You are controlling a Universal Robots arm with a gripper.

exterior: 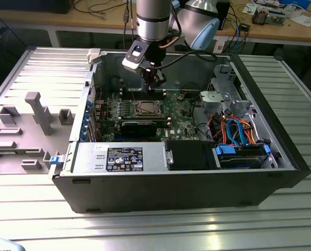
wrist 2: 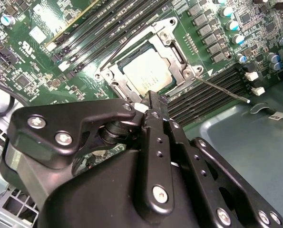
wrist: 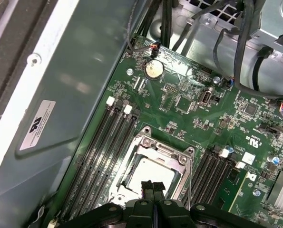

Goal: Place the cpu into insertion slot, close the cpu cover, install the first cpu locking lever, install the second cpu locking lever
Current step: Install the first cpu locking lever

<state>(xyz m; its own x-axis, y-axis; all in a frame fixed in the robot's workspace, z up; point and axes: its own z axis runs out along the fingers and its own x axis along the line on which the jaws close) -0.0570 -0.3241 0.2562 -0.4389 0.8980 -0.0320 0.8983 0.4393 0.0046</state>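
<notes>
The cpu (wrist 2: 145, 71) lies in the insertion slot (exterior: 145, 108) of the green motherboard, its silvery top showing through the window of the cpu cover (wrist 2: 177, 50). The cover lies flat around the chip. One thin locking lever (wrist 2: 223, 90) juts out from a socket corner over the memory slots. A second thin lever (wrist 2: 116, 50) runs along the opposite side of the socket. My gripper (wrist 2: 151, 99) hangs just above the socket's edge with its black fingers pressed together and nothing between them. In the first wrist view the gripper (wrist: 153, 186) sits over the cpu (wrist: 148, 172).
The motherboard sits inside an open computer case (exterior: 176, 183) on a ribbed metal table. Memory slots (wrist: 103, 142) flank the socket. A drive cage with orange and blue cables (exterior: 236, 133) is at the exterior view's right. A grey fixture tray (exterior: 24, 125) stands at the left.
</notes>
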